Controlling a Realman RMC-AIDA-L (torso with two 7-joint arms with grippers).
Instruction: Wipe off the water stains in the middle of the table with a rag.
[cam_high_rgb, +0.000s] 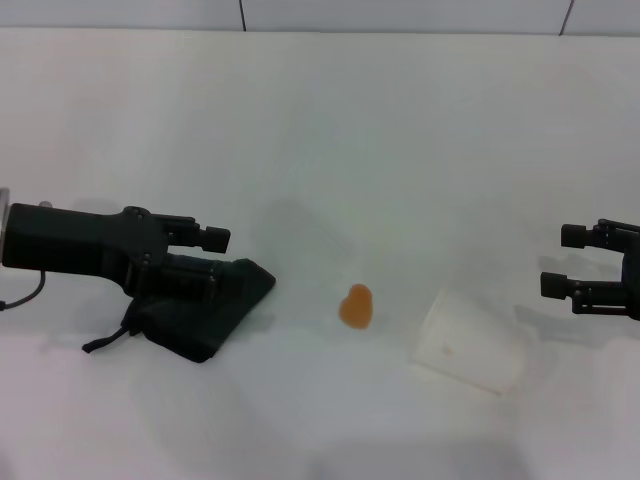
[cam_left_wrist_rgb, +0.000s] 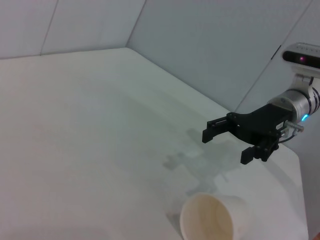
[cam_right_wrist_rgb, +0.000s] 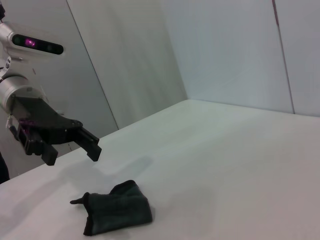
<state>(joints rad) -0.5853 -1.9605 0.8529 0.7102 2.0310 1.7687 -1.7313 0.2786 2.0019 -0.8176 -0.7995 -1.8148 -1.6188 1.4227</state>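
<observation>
Head view shows nothing wiped: the stain (cam_high_rgb: 356, 306) sits mid-frame, the rag (cam_high_rgb: 205, 312) lies ungrasped under the open left gripper (cam_high_rgb: 214, 256), and the right gripper (cam_high_rgb: 558, 262) waits open at the right edge.

The count: 1 table (cam_high_rgb: 330, 130), white and matte. On it lies 1 rag (cam_high_rgb: 205, 310), dark and folded, with 1 thin cord loop at a corner. There is 1 water stain (cam_high_rgb: 356, 306), an orange-amber blob. There is 1 white paper cup (cam_high_rgb: 468, 343), lying on its side. There are 2 black grippers: 1 left gripper (cam_high_rgb: 214, 255) and 1 right gripper (cam_high_rgb: 560, 260), each with 2 fingers.
</observation>
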